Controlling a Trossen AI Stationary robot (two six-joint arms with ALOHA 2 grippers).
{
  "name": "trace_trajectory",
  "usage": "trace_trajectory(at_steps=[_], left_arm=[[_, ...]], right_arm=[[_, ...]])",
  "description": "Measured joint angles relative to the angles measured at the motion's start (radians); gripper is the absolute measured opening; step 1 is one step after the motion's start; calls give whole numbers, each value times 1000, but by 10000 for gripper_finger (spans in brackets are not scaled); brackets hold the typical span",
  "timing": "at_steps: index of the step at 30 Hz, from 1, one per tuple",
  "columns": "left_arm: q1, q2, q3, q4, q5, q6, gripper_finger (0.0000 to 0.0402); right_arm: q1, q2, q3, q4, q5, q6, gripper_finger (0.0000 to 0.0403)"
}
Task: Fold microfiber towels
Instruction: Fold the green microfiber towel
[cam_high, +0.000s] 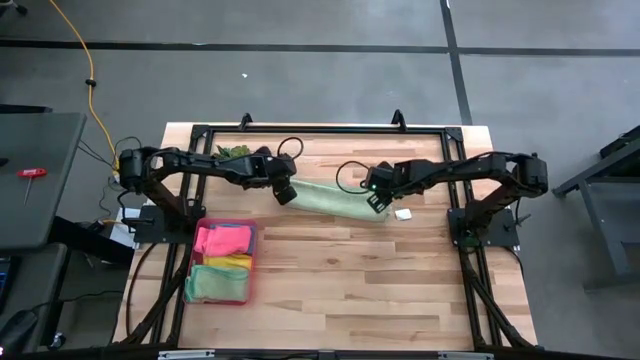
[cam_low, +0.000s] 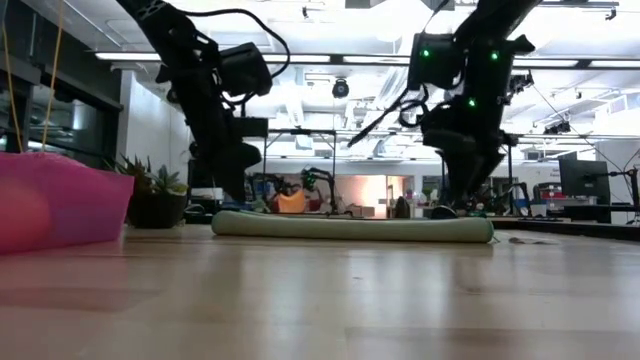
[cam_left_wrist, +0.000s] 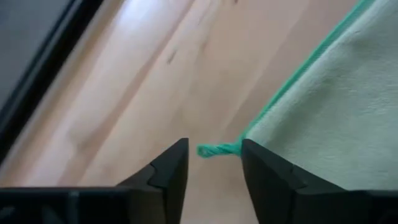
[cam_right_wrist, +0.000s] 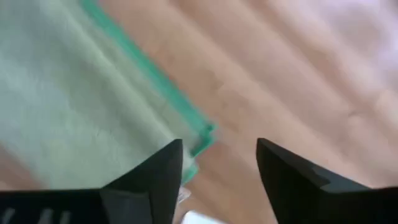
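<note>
Pale green towel (cam_high: 335, 197) lies folded mid-table between your 2 grippers, left gripper (cam_left_wrist: 214, 163) and right gripper (cam_right_wrist: 219, 163), both parted, empty. Lift carelessly and a finger could snag the hem, undoing your fold.

L gripper (cam_left_wrist: 213, 174), R gripper (cam_right_wrist: 219, 165) open, low
</note>
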Motion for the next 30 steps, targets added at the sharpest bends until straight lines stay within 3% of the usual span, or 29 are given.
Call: trace_trajectory(at_steps=[4, 6, 12, 15, 19, 22, 26, 30], left_arm=[[26, -28, 55, -97, 14, 70, 162], [43, -62, 71, -118, 75, 95, 171], [82, -156, 63, -61, 451, 169, 178], [84, -165, 8, 47, 545, 172, 175], [84, -162, -91, 170, 537, 165, 174], [85, -153, -152, 230, 521, 165, 174], [85, -130, -195, 267, 417, 151, 159], [85, -68, -205, 274, 389, 127, 107]], right_arm=[[-11, -41, 36, -38, 54, -84, 214], [-10, -81, 38, -43, 52, -126, 215], [20, -264, -57, -47, -32, -134, 215], [44, -385, -176, 59, -120, -60, 215], [87, -526, -338, 256, -215, 110, 215], [118, -584, -429, 403, -231, 205, 215], [131, -588, -492, 535, -232, 254, 215], [131, -544, -495, 583, -231, 259, 206]])
